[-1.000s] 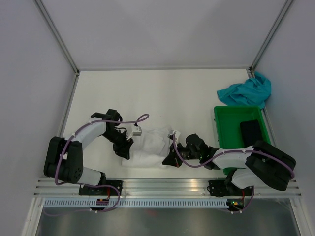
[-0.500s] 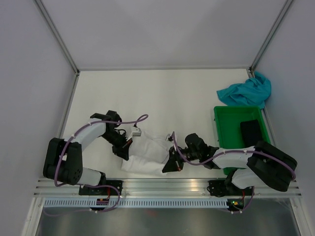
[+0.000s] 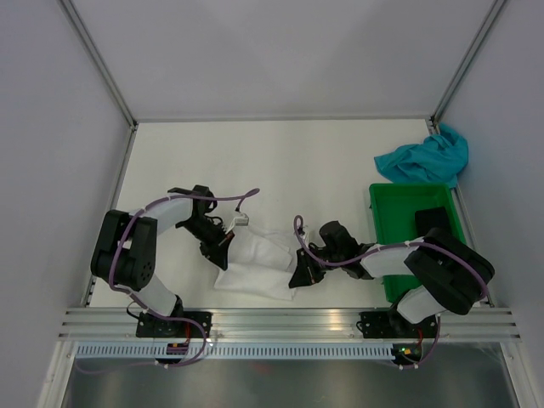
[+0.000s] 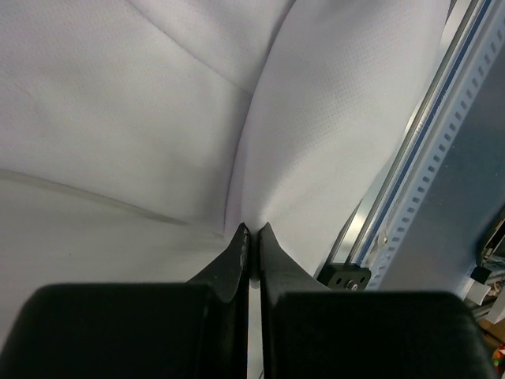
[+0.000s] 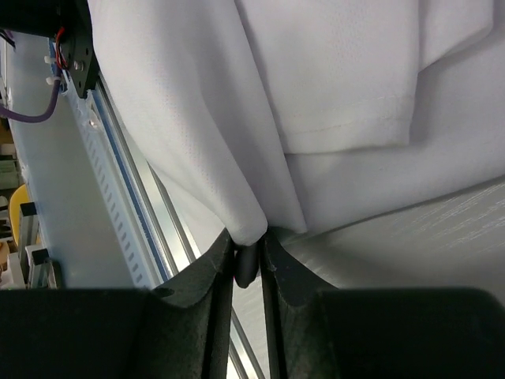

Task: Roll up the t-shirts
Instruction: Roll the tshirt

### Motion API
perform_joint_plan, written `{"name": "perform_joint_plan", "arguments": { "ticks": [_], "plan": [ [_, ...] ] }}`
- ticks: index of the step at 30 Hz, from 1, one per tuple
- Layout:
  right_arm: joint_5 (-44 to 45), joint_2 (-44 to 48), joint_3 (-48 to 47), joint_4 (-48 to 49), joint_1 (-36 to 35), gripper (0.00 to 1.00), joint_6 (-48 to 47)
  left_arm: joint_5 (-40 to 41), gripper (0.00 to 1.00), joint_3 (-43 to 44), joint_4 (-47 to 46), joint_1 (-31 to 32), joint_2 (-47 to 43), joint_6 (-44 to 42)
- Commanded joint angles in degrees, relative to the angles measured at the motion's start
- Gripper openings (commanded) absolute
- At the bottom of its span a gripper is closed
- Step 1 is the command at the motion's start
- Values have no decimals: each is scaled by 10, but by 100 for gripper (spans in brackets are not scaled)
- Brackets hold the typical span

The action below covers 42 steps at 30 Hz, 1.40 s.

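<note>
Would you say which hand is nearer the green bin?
Right. The right hand is at the white shirt's right edge, left of the bin; the left hand is at its left edge.

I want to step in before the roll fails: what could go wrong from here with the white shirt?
The right tool has only a corner of the white t-shirt at its fingertips, so the cloth may slip out and the roll come loose. The shirt lies close to the front rail; its hem could catch there or slide off the edge.
</note>
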<state>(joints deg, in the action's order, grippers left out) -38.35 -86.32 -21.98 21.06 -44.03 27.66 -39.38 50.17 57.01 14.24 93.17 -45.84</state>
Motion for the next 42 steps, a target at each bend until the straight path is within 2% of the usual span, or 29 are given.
{"name": "perform_joint_plan", "arguments": {
  "ticks": [1, 4, 5, 8, 11, 13, 18, 22, 27, 30, 32, 33, 37, 42],
  "plan": [
    [60, -8, -2, -38, 0, 26, -17, -14, 4, 19, -17, -1, 4, 19],
    [81, 12, -9, -56, -1, 26, -23, -14, 8, 15, -17, -1, 9, 23],
    [84, 19, -14, -62, 0, 24, -29, -12, 22, 15, -17, -1, 9, 23],
    [88, 38, -31, -94, -1, 13, -61, -30, 39, 37, -1, -1, -11, 15],
    [92, 38, -54, -135, 0, 10, -102, -44, 45, 81, -4, -2, -40, 36],
    [86, 34, -64, -152, 0, 10, -122, -36, 48, 99, -29, -2, -49, 82],
    [83, 21, -89, -165, 0, 10, -145, 70, 50, 113, -154, -1, -18, 167],
    [81, 2, -103, -171, 0, 10, -157, 134, 55, 112, -194, -1, 29, 171],
    [79, -12, -109, -171, 0, 10, -161, 138, 61, 108, -233, 1, 51, 171],
    [74, -16, -114, -178, 0, 9, -161, 135, 59, 105, -239, 2, 69, 171],
    [68, -12, -116, -180, -1, 9, -157, 122, 47, 94, -238, 2, 74, 165],
    [64, -8, -116, -182, 0, 9, -145, 114, 32, 89, -235, 3, 73, 161],
    [52, 11, -109, -188, 1, 7, -111, 117, 3, 51, -236, 3, 59, 141],
    [23, 33, -96, -198, 2, 5, -87, 156, 2, 41, -241, -8, 59, 143]
  ]
}}
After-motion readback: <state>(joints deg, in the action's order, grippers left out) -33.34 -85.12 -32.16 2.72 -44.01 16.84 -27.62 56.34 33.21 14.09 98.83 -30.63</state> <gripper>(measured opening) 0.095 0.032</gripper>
